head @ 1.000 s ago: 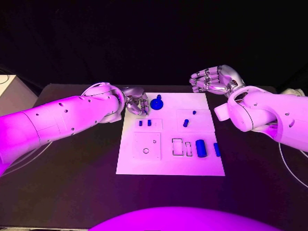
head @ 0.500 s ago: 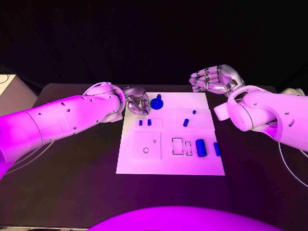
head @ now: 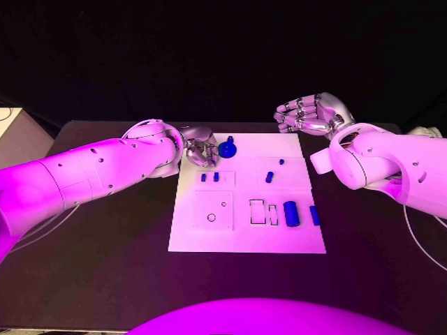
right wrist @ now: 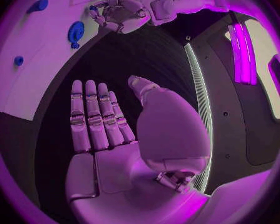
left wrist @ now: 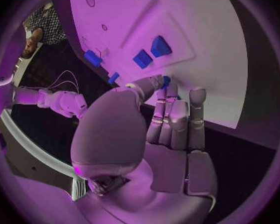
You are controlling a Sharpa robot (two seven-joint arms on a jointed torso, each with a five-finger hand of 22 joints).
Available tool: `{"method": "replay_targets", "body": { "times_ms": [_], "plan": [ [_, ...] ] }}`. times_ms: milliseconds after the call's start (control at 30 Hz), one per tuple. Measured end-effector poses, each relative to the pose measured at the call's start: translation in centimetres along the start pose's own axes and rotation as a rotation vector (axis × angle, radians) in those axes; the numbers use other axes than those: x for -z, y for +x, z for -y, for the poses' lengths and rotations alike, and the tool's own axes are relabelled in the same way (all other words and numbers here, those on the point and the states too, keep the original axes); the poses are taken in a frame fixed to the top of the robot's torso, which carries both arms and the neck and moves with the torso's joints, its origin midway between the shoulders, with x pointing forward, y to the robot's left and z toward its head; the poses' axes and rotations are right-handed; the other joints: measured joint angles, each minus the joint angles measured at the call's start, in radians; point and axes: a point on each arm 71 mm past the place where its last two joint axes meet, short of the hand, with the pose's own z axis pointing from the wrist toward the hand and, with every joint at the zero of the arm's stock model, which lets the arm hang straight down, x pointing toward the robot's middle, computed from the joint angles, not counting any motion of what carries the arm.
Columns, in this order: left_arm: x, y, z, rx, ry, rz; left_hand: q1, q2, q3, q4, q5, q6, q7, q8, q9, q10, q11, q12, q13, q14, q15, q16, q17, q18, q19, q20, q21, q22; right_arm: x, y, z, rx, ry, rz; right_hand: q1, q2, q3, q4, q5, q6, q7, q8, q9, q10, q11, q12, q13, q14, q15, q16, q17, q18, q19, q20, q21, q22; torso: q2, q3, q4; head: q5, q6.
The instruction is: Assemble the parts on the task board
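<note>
The white task board (head: 246,241) is lying mid-surface, carrying small blue parts (head: 291,213). The left robot hand (head: 198,148) is hovering at its far left corner beside a round blue part (head: 228,149), fingers curled, holding a small blue part at the fingertips. The right robot hand (head: 311,114) is hanging off the far right corner, fingers apart, empty.

The task board (head: 246,241) is lying at the centre of the table (head: 103,272). The left hand (head: 196,148) is hovering at the board's eleven o'clock corner, just beside the round part (head: 228,149). The right hand (head: 311,114) is hanging beyond the one o'clock corner. Two long parts (head: 292,213) are lying toward four o'clock.
</note>
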Motion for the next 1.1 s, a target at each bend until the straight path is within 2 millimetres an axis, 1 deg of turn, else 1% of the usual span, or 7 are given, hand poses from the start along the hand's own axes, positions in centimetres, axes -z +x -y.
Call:
{"method": "replay_targets", "body": {
  "times_ms": [533,633,700,767,967,1033,1100],
  "plan": [
    [-0.05,0.02,-0.02,-0.005,-0.004,-0.011,-0.001,-0.001,0.0,0.0,0.0,0.001,-0.002,-0.002,0.0,0.0,0.0,0.0,0.0,0.0,0.0,0.0,-0.005,0.0,0.0,0.0,0.0,-0.008,0.01,0.0,0.05,0.0,0.001,-0.001,0.0,0.0,0.0,0.0,0.0,0.0,0.0,-0.003,-0.001,0.0,0.0,0.0,0.0,0.0,0.0,0.0,-0.003,0.0,0.0,0.0,0.0,-0.003,0.0,-0.0005,0.0005,-0.001,-0.004],
    [-0.05,0.02,-0.03,-0.005,-0.005,-0.012,-0.001,-0.001,-0.003,-0.003,0.0,0.001,-0.002,-0.006,0.0,0.0,0.0,-0.008,0.003,0.0,0.0,0.0,-0.011,0.0,-0.006,0.006,0.0,-0.012,0.0,0.0,0.06,0.0,0.001,-0.001,0.0,0.0,0.0,0.0,0.0,0.0,0.0,-0.005,-0.001,0.0,0.0,0.0,0.0,0.0,0.0,0.0,-0.006,0.0,0.0,0.0,0.0,-0.006,-0.001,-0.0006,0.0007,-0.001,-0.004],
    [-0.05,0.03,-0.04,-0.006,-0.005,-0.012,-0.001,-0.001,-0.003,-0.003,0.0,-0.002,0.0,-0.017,0.0,-0.001,0.001,-0.016,0.003,0.0,0.0,0.0,-0.019,0.0,-0.016,0.004,-0.006,-0.017,0.0,-0.01,0.06,0.0,0.001,-0.001,0.0,0.0,0.0,0.0,0.0,0.0,0.0,-0.005,-0.001,0.0,0.0,0.0,0.0,0.0,0.0,0.0,-0.006,0.0,0.0,0.0,0.0,-0.006,-0.001,-0.0007,0.0007,-0.001,-0.004],
    [-0.05,0.07,-0.05,-0.006,-0.005,-0.013,-0.004,0.002,-0.005,-0.005,0.0,-0.017,0.006,-0.029,-0.001,-0.008,0.008,-0.024,0.003,-0.011,0.004,0.0,-0.029,0.0,-0.024,0.01,-0.012,-0.023,0.0,-0.01,0.07,0.0,0.002,-0.001,0.0,0.0,0.0,0.0,0.0,0.0,0.0,-0.005,-0.001,0.0,0.0,0.0,0.0,0.0,0.0,0.0,-0.006,0.0,0.0,0.0,0.0,-0.006,-0.001,-0.0007,0.0007,-0.001,-0.004],
    [0.06,0.53,-0.4,-0.006,-0.017,-0.022,-0.026,-0.018,-0.008,-0.008,0.0,-0.104,0.021,-0.086,-0.019,-0.023,0.022,-0.037,0.005,-0.023,0.015,0.0,-0.046,0.0,-0.036,0.021,-0.026,-0.036,0.02,-0.02,0.1,0.0,0.002,0.0,0.0,0.0,-0.002,-0.002,0.0,0.0,0.0,-0.005,-0.002,0.0,0.0,0.0,0.0,-0.004,0.004,0.0,-0.008,0.0,0.0,0.0,0.0,-0.007,-0.001,-0.0012,0.0007,0.0,-0.002],
    [0.1,0.59,-0.5,-0.005,-0.021,-0.023,-0.029,-0.021,-0.008,-0.008,0.0,-0.122,0.023,-0.097,-0.021,-0.027,0.019,-0.037,0.005,-0.026,0.014,0.0,-0.052,0.0,-0.04,0.018,-0.027,-0.039,0.02,-0.03,0.11,0.0,0.003,0.0,0.0,0.0,-0.003,-0.003,0.0,0.0,0.0,-0.005,-0.002,0.0,0.0,0.0,-0.001,-0.004,0.004,0.0,-0.008,0.0,0.0,0.0,0.0,-0.007,-0.001,-0.0013,0.0007,0.0,-0.002],
    [0.13,0.57,-0.56,-0.005,-0.023,-0.022,-0.03,-0.022,-0.008,-0.008,0.0,-0.133,0.026,-0.101,-0.022,-0.031,0.023,-0.037,0.007,-0.031,0.016,0.0,-0.059,0.0,-0.043,0.021,-0.032,-0.044,0.02,-0.04,0.12,0.0,0.003,0.0,0.0,0.0,-0.003,-0.003,0.0,0.0,0.0,-0.005,-0.002,0.0,0.0,0.0,-0.001,-0.004,0.004,0.0,-0.009,0.0,0.0,0.0,0.0,-0.009,-0.001,-0.0012,0.0006,0.0,-0.002]
  ]
}}
